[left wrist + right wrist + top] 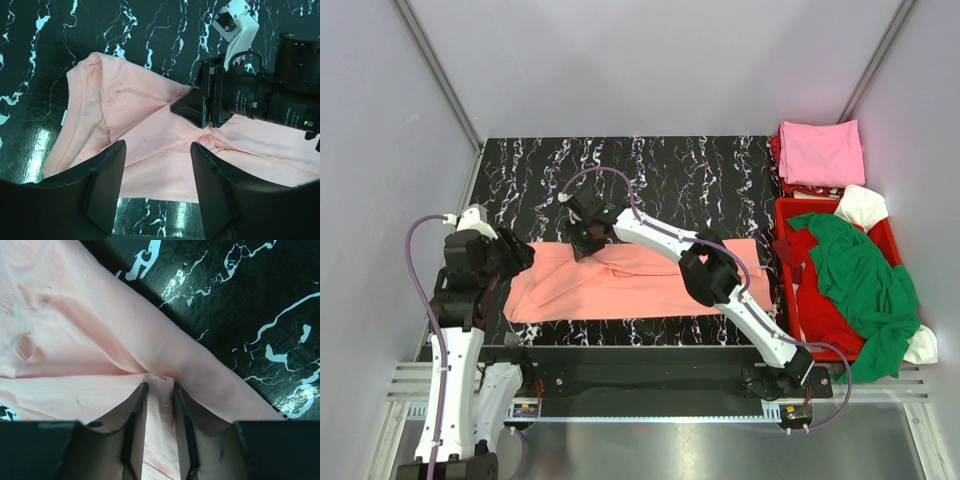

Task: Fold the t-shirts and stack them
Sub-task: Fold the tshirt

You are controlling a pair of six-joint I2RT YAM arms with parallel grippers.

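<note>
A salmon-orange t-shirt lies spread across the black marbled table. At the shirt's far edge, left of centre, my right gripper presses down with its jaws narrowed on a raised pinch of the salmon cloth. My left gripper hovers open over the shirt's left end, with nothing between its fingers. The left wrist view shows the right gripper resting on the cloth. A folded pink t-shirt lies at the back right. Green, red and white t-shirts are heaped in the crate.
A red plastic crate stands at the table's right edge with cloth spilling over its near side. Grey walls close in the table on the left, back and right. Bare black marbled table lies beyond the salmon shirt.
</note>
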